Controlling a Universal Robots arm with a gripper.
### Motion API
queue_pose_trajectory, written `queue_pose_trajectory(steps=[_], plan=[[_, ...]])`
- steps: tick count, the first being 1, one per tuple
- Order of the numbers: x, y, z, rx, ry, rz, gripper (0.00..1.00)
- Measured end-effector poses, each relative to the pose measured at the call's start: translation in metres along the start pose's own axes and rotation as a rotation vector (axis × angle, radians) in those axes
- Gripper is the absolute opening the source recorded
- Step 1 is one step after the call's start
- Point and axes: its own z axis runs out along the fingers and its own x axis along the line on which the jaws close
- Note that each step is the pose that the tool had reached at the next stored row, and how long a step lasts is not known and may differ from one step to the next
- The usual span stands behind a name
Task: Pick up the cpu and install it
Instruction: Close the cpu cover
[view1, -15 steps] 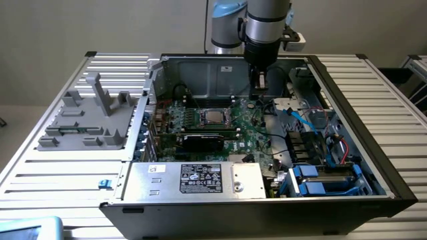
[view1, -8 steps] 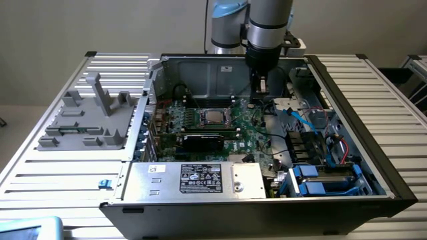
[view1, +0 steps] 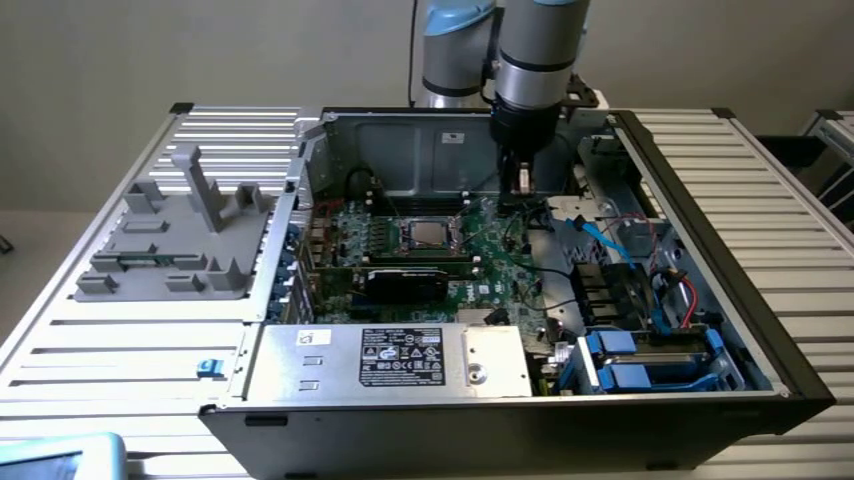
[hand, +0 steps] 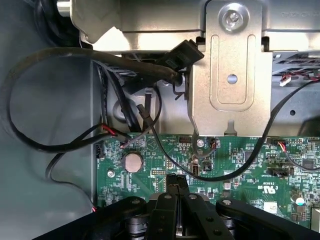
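Ribbed pale metal tabletop (view1: 120, 340) spreads across the exterior view, and on its left side stands a grey moulded fixture (view1: 180, 240) with upright posts. Next comes the open computer case (view1: 400, 140), with a labelled silver power supply (view1: 387, 360) along its lower edge. In the middle of the frame the green motherboard (view1: 507, 265) carries the cpu (view1: 427, 234) — a dull silver square lying in its socket frame, with a black graphics card (view1: 407, 282) just below it. Up and to the right of the cpu, apart from it, the gripper (view1: 523, 180) hangs from the arm (view1: 534, 50) over the board's upper edge. Its fingers are pressed together with nothing between them (the wrist view shows the black tips (hand: 171, 184) meeting above the board, near a round coin battery (hand: 132, 161) and a looping black cable (hand: 100, 56)). At the lower right sit blue drive cages (view1: 641, 360).
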Motion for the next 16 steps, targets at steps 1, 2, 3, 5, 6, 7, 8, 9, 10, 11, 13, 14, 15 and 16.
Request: queue_pose_trajectory(steps=[1,2,3,5,6,7,8,9,10,11,13,14,15,16], plan=[[0.000,0.0000,0.0005,0.0095,-0.0001,0.000,0.11],[0.000,0.0000,0.0008,0.0246,-0.0003,0.001,0.11],[0.000,0.0000,0.0009,0.0393,-0.0004,0.002,0.11],[0.000,-0.0001,0.0008,0.0620,-0.0002,0.003,0.11],[0.000,-0.0002,0.0008,0.0677,-0.0003,0.003,0.11],[0.000,-0.0006,0.0007,0.0707,-0.0001,0.003,0.11],[0.000,-0.0014,0.0004,0.0730,-0.0001,0.003,0.11],[0.000,-0.0026,0.0000,0.0739,0.0001,0.002,0.11],[0.000,-0.0043,-0.0004,0.0741,0.0000,0.002,0.11],[0.000,-0.0073,-0.0013,0.0742,-0.0001,0.002,0.11],[0.000,-0.0134,-0.0026,0.0742,0.0000,0.001,0.11],[0.000,-0.0162,-0.0031,0.0742,-0.0001,0.001,0.11],[0.000,-0.0198,-0.0034,0.0742,-0.0003,0.001,0.11],[0.000,-0.0230,-0.0036,0.0743,-0.0002,0.001,0.11]])
